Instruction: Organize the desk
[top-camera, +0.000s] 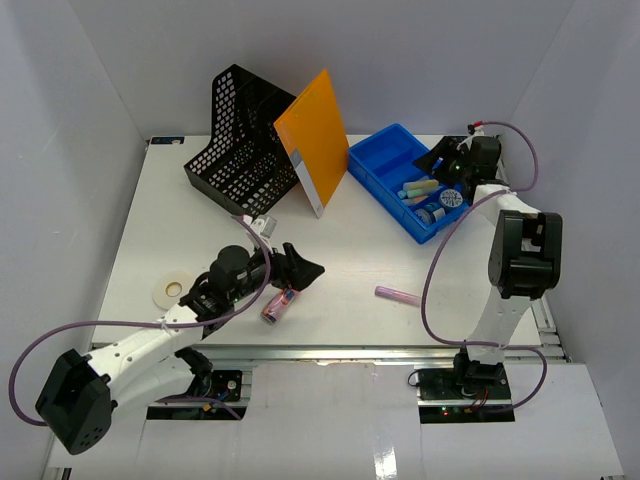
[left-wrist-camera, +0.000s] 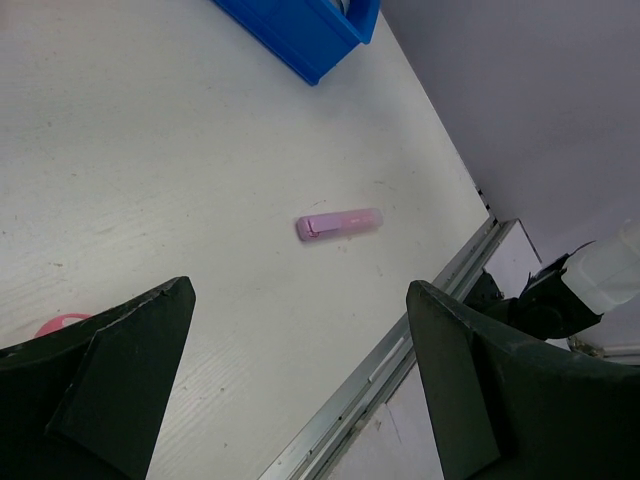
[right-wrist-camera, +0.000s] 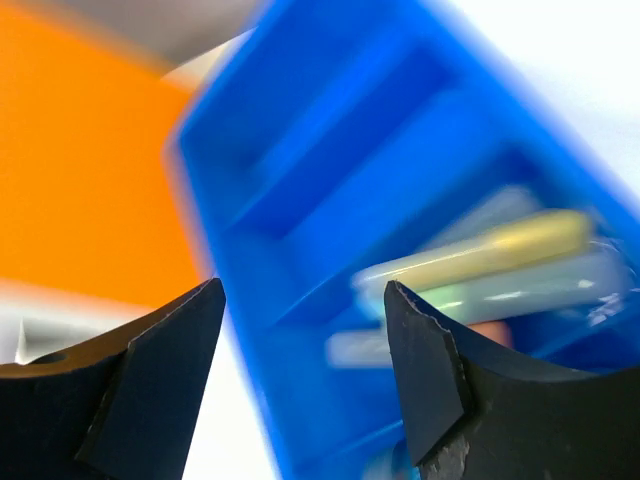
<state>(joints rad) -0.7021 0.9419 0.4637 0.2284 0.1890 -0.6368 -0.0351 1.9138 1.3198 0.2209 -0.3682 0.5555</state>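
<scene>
The white desk (top-camera: 200, 210) carries a blue compartment tray (top-camera: 385, 160) at the back right with several pastel highlighters (top-camera: 422, 188) in it. A pink highlighter (top-camera: 398, 295) lies loose near the front rail; it also shows in the left wrist view (left-wrist-camera: 339, 223). A pink cylindrical item (top-camera: 279, 305) lies just below my left gripper (top-camera: 303, 270), which is open and empty over the desk's front middle. My right gripper (top-camera: 440, 160) is open and empty above the tray's right part; its view is blurred, showing the tray (right-wrist-camera: 330, 200) and highlighters (right-wrist-camera: 480, 255).
A black mesh file holder (top-camera: 245, 140) stands at the back left with an orange folder (top-camera: 315, 135) leaning on it. A white tape roll (top-camera: 172, 289) lies at the front left. The aluminium rail (top-camera: 330, 350) runs along the front.
</scene>
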